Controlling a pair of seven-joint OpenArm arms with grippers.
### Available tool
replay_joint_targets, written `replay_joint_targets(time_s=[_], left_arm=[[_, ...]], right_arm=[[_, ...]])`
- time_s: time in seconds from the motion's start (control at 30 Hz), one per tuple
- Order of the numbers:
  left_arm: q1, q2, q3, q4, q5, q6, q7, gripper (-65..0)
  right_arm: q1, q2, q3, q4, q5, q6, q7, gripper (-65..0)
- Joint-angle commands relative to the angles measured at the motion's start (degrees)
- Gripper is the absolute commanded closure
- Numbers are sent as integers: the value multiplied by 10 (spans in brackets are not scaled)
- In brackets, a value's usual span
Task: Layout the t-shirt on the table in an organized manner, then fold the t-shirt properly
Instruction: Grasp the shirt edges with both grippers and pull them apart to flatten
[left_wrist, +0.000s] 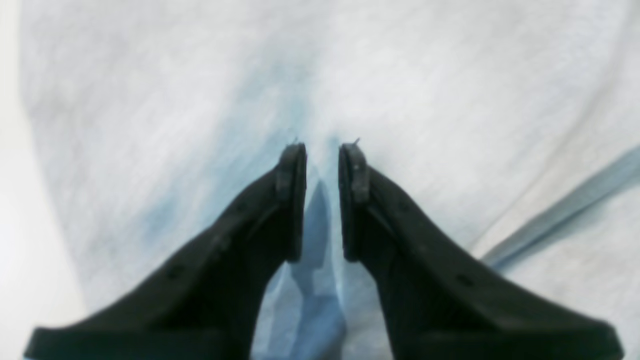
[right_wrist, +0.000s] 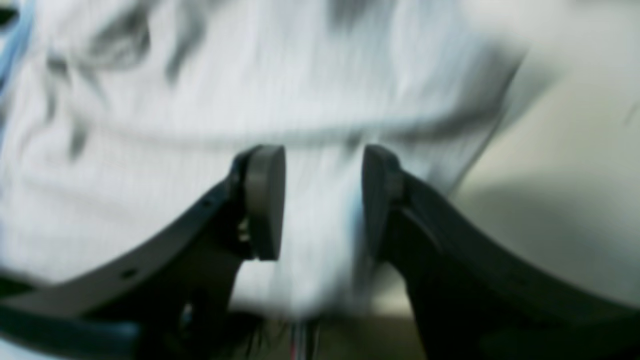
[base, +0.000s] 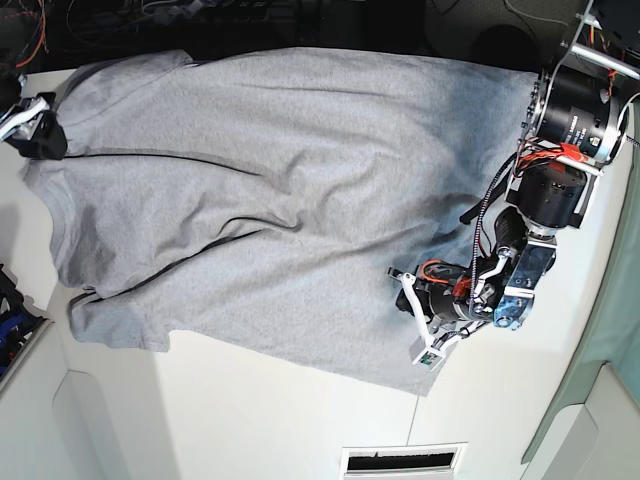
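Observation:
The light grey t-shirt (base: 250, 180) lies spread across the white table (base: 250, 420), plain side up, with long creases across its middle. My left gripper (base: 398, 280) is over the shirt near its lower right edge. In the left wrist view the left gripper (left_wrist: 322, 150) is nearly closed and holds no cloth of the t-shirt (left_wrist: 425, 90) yet. My right gripper (base: 45, 135) is at the shirt's far left edge. In the blurred right wrist view the right gripper (right_wrist: 324, 155) stands apart over the t-shirt (right_wrist: 320, 90), where dark smudged marks show.
The left arm's motor housing and cables (base: 565, 110) stand over the table's right side. A vent slot (base: 400, 460) sits at the front edge. Dark clutter and wires (base: 150, 15) lie beyond the back edge. Bare table (right_wrist: 565, 165) lies right of the shirt in the right wrist view.

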Motion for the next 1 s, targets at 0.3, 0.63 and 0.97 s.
replay_joint_targets(time_s=[0.3, 0.63, 0.97], left_arm=[[15, -34, -2, 7, 22, 66, -14, -18], [18, -68, -2, -36, 46, 124, -7, 0], [20, -68, -2, -36, 46, 124, 17, 0]], right_arm=[[187, 25, -29, -127, -60, -8, 48, -26], [343, 49, -125, -367, -116, -6, 106, 0], [342, 50, -176, -389, -167, -7, 117, 0]])
